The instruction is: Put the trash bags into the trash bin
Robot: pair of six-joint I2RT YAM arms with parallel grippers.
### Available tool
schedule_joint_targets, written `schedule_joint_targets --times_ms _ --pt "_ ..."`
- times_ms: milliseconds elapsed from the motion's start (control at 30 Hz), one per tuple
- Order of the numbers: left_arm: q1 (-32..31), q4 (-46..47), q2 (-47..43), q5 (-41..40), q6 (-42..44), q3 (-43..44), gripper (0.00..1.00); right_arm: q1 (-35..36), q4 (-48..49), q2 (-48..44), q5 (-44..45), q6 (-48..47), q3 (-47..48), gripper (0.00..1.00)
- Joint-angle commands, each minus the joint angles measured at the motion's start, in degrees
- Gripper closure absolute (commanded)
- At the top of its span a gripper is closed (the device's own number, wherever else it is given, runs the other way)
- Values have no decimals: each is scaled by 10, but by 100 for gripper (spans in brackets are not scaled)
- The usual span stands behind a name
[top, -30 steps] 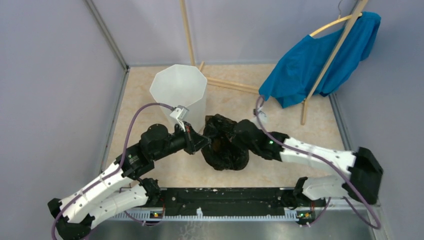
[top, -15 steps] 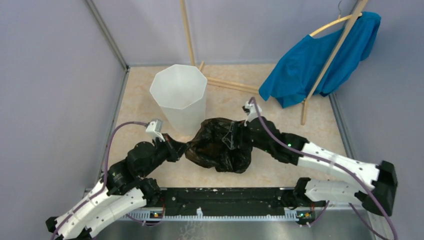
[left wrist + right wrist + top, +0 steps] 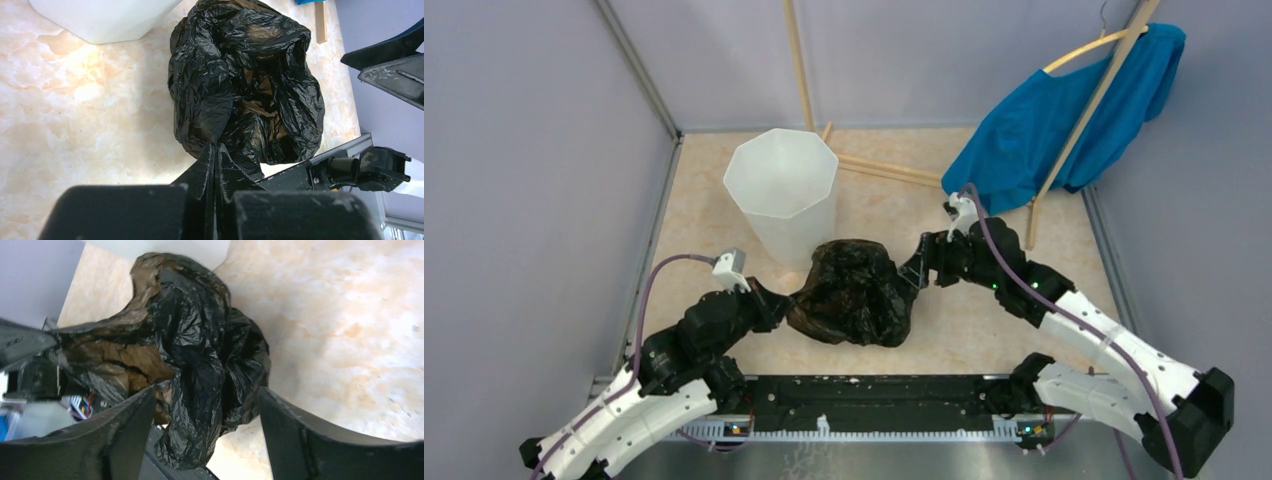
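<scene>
A crumpled black trash bag (image 3: 849, 292) lies bunched on the beige floor just in front of the white faceted trash bin (image 3: 782, 190), which stands upright and holds nothing that I can see. My left gripper (image 3: 784, 303) is shut on the bag's left edge; in the left wrist view the fingertips (image 3: 216, 146) pinch a fold of the bag (image 3: 245, 75), with the bin's base (image 3: 100, 17) beyond. My right gripper (image 3: 911, 275) stands open at the bag's right side. In the right wrist view its jaws (image 3: 206, 392) straddle the bag (image 3: 195, 340) without gripping it.
A blue cloth (image 3: 1064, 110) hangs on a wooden stand (image 3: 1084, 115) at the back right. A thin wooden pole (image 3: 799, 60) leans behind the bin. Grey walls close the left and right sides. A black rail (image 3: 874, 390) runs along the near edge.
My right gripper opened, let go of the bag and drew back to the right. My left arm pulled back toward the near left, dragging the bag leftward.
</scene>
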Motion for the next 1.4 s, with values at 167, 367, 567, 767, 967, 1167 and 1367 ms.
schedule_joint_targets --times_ms 167,367,567,767,967,1167,1367 --pt "-1 16 -3 -3 -18 -18 100 114 133 139 -67 9 7 64" --pt "-1 51 15 5 -25 -39 100 199 260 263 61 60 -55 72" --pt "-1 54 34 4 -23 -41 100 207 210 339 45 42 12 70" --pt "-1 45 27 -16 -21 -43 100 205 115 189 51 10 28 30" --pt "-1 31 24 -27 -13 -38 100 164 41 114 63 -40 72 21" --pt "-1 21 34 -33 -7 -27 100 42 165 159 -114 -50 54 36" --pt "-1 26 38 -23 -8 -24 100 35 200 258 -173 -96 78 44"
